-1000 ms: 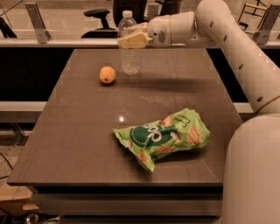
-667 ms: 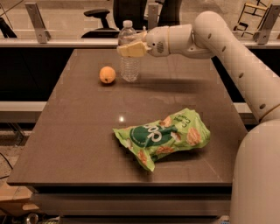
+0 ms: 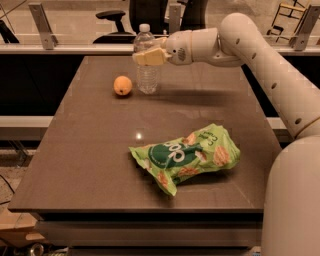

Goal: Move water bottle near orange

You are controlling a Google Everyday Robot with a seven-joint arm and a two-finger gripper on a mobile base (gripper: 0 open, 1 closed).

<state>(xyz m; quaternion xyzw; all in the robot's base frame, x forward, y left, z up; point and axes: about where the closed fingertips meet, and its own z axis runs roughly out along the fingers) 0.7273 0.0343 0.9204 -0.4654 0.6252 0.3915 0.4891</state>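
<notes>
The water bottle (image 3: 148, 75) is clear with a white cap and stands upright at the far side of the brown table (image 3: 100, 150). The orange (image 3: 122, 85) lies just left of the bottle's base, a small gap apart. My gripper (image 3: 149, 56) reaches in from the right at the bottle's upper body. Its pale fingers (image 3: 145, 57) are opening around the bottle and cover its label area. The bottle's base looks to be resting on the table top.
A green crinkly snack bag (image 3: 186, 156) lies on the near right part of the table. My white arm (image 3: 260, 65) spans the right side. Office chairs (image 3: 145, 15) and a rail stand behind the table's far edge.
The bottle has come down a little in my grip, so its base now sits at table level beside the orange. The arm has lowered with it. Orange and bag have not moved.
</notes>
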